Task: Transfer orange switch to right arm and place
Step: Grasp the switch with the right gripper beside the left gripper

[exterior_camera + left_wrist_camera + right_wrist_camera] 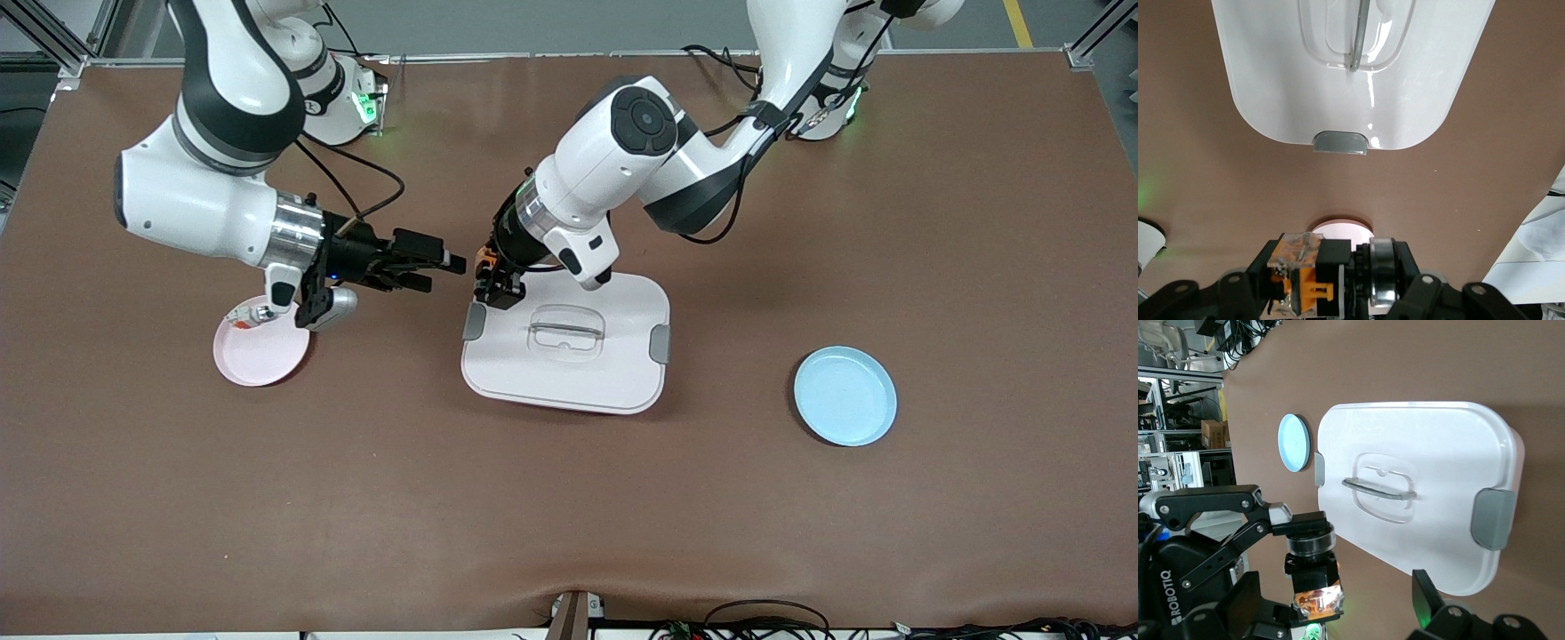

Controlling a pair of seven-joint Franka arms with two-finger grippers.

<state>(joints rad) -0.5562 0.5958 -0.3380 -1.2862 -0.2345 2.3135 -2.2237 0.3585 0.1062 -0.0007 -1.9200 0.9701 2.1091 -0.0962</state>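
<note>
Brown desk (569,498) carries a white lidded box (569,356). Over its corner, the left tool (492,283) grips the orange switch (484,258). The right tool (437,268) waits beside, fingers apart. Handover and placing remain.

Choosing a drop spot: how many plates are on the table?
2: a pink plate toward the right arm's end, partly under that arm; a blue plate toward the left arm's end.

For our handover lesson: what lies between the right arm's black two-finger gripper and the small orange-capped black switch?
Nothing: in the front view, only bare brown table shows between the right gripper and the orange switch.
</note>
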